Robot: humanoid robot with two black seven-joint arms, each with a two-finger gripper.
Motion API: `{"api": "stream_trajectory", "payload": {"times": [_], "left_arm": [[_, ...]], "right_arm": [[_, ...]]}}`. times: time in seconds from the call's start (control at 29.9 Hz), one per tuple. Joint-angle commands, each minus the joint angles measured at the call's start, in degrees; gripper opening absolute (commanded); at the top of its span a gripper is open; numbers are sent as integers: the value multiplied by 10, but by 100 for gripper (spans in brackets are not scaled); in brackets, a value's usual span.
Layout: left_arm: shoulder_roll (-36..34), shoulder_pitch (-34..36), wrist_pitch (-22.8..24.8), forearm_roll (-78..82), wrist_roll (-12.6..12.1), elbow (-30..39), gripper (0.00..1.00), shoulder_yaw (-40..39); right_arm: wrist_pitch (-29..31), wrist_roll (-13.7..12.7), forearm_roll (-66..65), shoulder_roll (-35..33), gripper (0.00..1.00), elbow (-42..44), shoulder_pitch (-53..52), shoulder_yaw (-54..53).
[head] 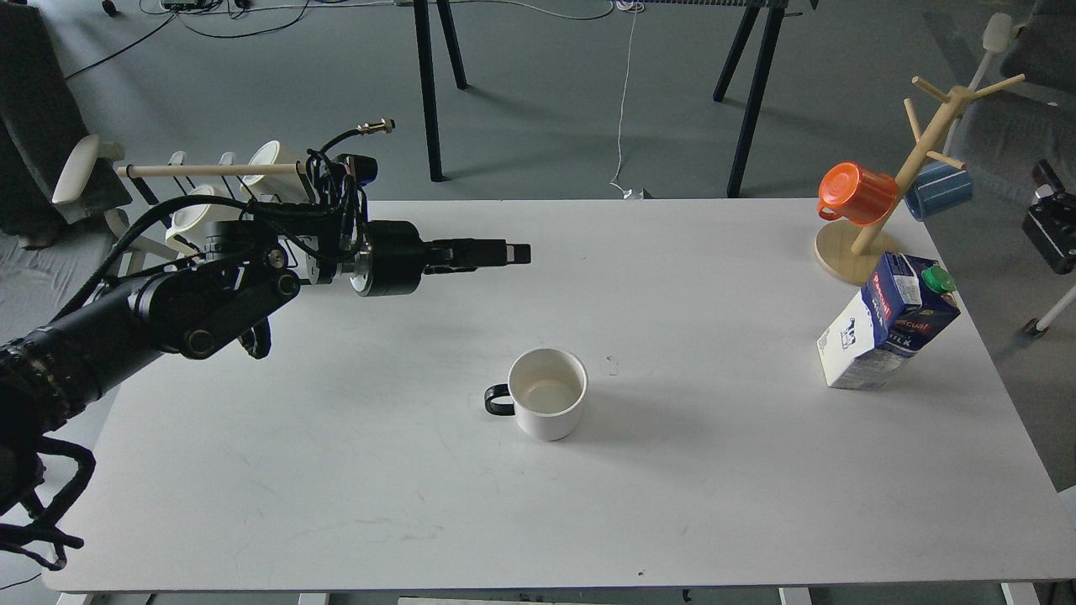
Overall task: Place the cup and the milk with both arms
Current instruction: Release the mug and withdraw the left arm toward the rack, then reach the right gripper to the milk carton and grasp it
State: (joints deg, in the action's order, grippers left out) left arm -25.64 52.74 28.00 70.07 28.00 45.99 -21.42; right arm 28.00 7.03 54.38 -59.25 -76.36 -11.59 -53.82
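Head view: cup (pixel 547 393) upright, table (pixel 336 470) centre, handle pointing left. Milk (pixel 888 322) standing near right edge, long axis vertical, cap far-right. Left gripper (pixel 504 253) above table, aimed right, holding nothing, fingers indistinguishable, cannot tell. Mug tree (pixel 891 210) behind milk.

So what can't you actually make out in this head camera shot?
- Left gripper: seen side-on and dark, its fingers merge; open or shut is unclear.
- Right arm: outside the head view entirely.
- Milk: small label print unreadable; too small.
- White mugs on the left rack: partly hidden behind the left arm.
- Blue mug: partly hidden by the wooden mug tree.
- Cup: far outer side faces away.
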Motion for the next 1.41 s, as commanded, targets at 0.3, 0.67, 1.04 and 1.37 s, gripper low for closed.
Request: {"api": "stream_trajectory", "payload": {"times": [0.3,0.67,1.04,1.37], "left_arm": [[-131,-22,0,-504,0,-59,89,-45],[-134,-41,0,-510,0,-58,91,-42],[-134,-49,0,-509,0,-58,92,-41],[-133,-70,0,-509,0,-58,93,-41]], "right_arm": [[0,5,58,-32,97,-27,249,8],[0,5,10,134,97,-16,207,43],[0,7,-15,180,97,3,175,40],[0,6,-15,186,97,41,129,36]]}}
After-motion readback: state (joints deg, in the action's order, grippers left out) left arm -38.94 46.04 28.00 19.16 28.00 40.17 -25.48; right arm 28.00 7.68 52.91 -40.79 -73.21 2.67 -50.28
